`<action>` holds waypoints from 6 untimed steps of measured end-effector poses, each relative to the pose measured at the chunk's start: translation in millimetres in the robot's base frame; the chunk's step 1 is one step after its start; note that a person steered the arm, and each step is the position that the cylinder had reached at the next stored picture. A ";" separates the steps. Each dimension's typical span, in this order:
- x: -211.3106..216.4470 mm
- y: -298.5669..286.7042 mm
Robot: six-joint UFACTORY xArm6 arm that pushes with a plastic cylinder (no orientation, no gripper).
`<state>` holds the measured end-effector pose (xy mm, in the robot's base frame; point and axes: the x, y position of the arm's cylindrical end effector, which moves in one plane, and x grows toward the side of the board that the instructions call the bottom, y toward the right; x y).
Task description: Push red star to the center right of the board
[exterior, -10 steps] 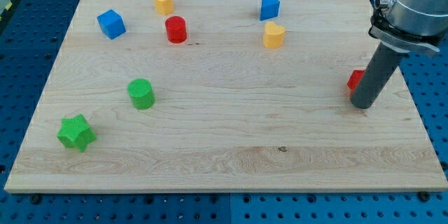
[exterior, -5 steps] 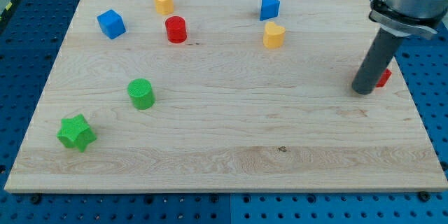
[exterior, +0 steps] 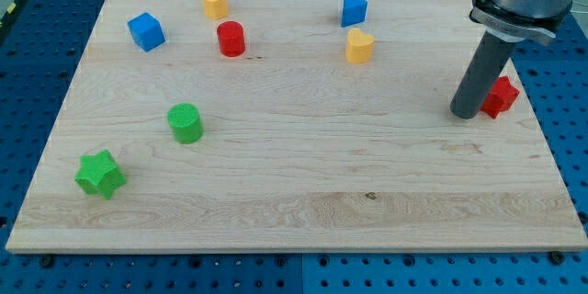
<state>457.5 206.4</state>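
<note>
The red star [exterior: 501, 96] lies at the board's right edge, about mid-height, partly hidden by the rod on its left side. My tip [exterior: 465, 113] rests on the board just to the left of the star, touching or nearly touching it. The dark rod rises from it toward the view's top right.
A wooden board [exterior: 294, 193] holds a blue cube [exterior: 145, 31], a yellow block [exterior: 214, 2], a red cylinder [exterior: 231, 39], a blue block [exterior: 354, 8] and a yellow block [exterior: 359, 46] near the top, a green cylinder [exterior: 186, 122] and a green star [exterior: 99, 174] at left.
My tip has moved up and to the left. The red star, once peeking out on the rod's left, now shows on its right, nearer the board's right edge.
</note>
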 end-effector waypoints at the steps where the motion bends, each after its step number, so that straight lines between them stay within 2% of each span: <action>1: -16.7 12.6; 2: -16.7 15.1; 4: -30.3 -22.7; 6: -14.4 -52.9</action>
